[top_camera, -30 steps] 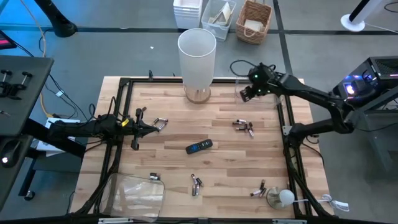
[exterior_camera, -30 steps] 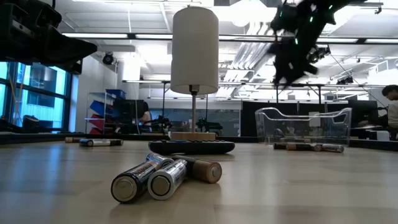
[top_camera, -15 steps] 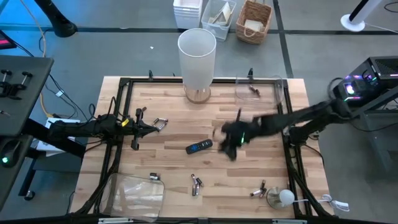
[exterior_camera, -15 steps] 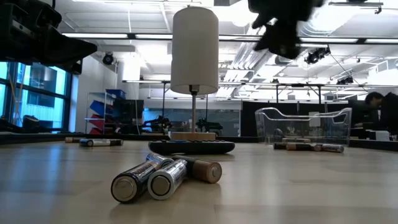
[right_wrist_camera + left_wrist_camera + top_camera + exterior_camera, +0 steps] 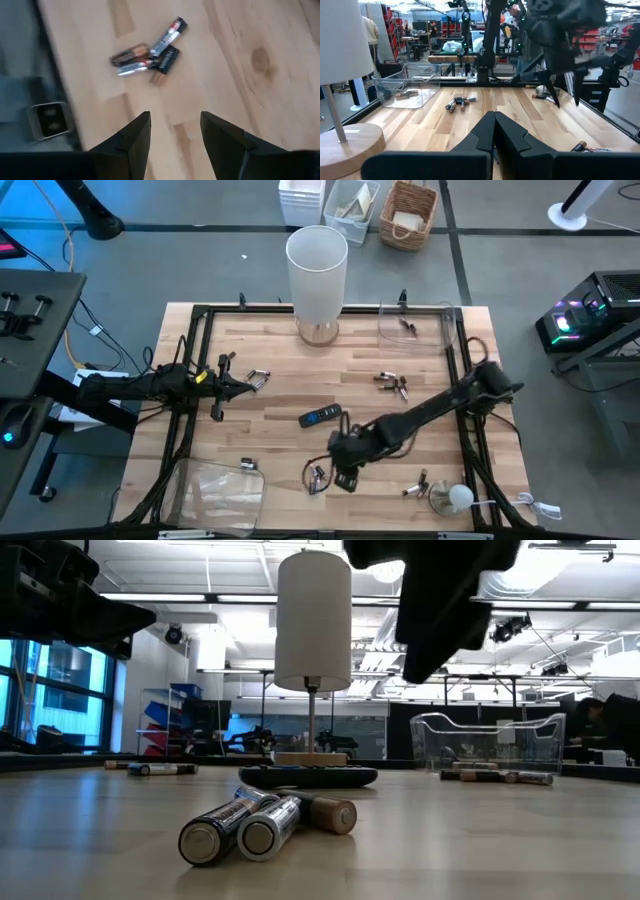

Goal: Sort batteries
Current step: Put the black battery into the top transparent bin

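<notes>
the right gripper (image 5: 343, 470) hangs low in the centre of the high view, just right of a small cluster of batteries (image 5: 316, 477), its fingers (image 5: 131, 140) parted with nothing between them. this reads as the reach for the next pick. the next move calls for lining the open jaws over one cell of that cluster and lowering to close on it alone, since the cells lie touching.

other batteries lie in groups at centre right (image 5: 392, 384), lower right (image 5: 416, 486) and lower left (image 5: 249, 465), and two sit in the clear bin (image 5: 452, 330) at upper right. the left gripper (image 5: 245, 387) waits closed and empty at middle left, beside another pair (image 5: 259, 376).
</notes>
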You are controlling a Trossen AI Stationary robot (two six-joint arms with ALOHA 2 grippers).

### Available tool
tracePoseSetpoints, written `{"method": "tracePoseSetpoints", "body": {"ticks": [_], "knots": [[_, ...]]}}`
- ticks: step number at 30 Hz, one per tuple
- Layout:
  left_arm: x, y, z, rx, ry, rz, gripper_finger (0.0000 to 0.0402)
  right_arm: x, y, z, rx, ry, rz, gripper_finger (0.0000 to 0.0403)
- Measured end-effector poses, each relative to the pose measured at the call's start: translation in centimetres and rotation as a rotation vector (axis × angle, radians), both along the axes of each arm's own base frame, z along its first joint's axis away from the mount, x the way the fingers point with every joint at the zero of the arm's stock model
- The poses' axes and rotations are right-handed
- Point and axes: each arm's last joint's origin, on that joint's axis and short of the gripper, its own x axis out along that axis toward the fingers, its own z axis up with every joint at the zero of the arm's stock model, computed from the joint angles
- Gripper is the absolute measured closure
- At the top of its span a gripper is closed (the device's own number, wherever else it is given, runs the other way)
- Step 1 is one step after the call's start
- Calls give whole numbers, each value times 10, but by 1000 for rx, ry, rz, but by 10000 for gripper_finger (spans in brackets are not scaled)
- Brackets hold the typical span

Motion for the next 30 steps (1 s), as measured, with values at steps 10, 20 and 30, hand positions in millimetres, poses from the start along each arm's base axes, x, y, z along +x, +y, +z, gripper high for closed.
{"method": "tracePoseSetpoints", "body": {"ticks": [10, 20, 30], "knots": [[0, 0, 0, 0, 0, -1, 401, 53, 25, -27, -64, 113, 13, 235], [0, 0, 0, 0, 0, 0, 401, 70, 35, -58, -63, 242, -54, 235], [0, 0, 0, 0, 0, -1, 401, 68, 34, -64, -103, 265, -113, 243]]}}
